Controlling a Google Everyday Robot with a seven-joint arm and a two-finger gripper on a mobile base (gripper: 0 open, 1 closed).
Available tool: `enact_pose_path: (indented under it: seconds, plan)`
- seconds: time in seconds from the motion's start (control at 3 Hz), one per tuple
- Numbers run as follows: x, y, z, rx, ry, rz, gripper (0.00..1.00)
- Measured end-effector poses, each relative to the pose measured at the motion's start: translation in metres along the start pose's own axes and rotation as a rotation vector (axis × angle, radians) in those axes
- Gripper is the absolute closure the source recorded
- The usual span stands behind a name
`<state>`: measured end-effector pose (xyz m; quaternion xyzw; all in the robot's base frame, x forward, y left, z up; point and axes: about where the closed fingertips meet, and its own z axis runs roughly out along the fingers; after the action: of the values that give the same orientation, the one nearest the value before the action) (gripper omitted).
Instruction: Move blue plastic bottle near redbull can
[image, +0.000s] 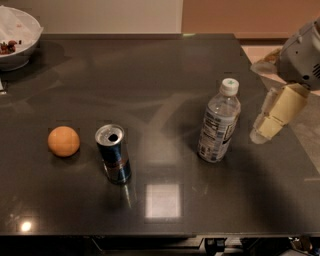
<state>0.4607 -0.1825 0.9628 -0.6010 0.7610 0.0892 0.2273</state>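
The table (160, 75) is dark, smooth and glossy, mirroring a patch of light. The bottle (218, 125) is clear plastic with a printed label; the can (114, 155) is shiny metal. The orange (63, 141) looks matt. The gripper (261, 131), over the table's right edge beside the bottle, seems to be matt cream plastic

No word or number is showing clearly enough to read. The blue plastic bottle (223, 107), standing on the desk (165, 80), is carrying a white-and-blue label (216, 132) with rows of dark print, but the letters are blurring together. Its white cap (230, 86) is showing a small green mark, perhaps a logo. The redbull can (114, 156) is showing blue and silver panels with a red mark on its side, and no brand lettering is coming through. The claw (261, 132) is hanging just right of the bottle, near the desk's right edge, and is carrying no legible marking.
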Motion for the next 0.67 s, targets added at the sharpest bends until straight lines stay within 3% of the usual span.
enact_pose_path:
  seconds: [0.67]
  plan:
    - [-0.03,0.022,0.015,-0.071,-0.144,-0.051,0.0]
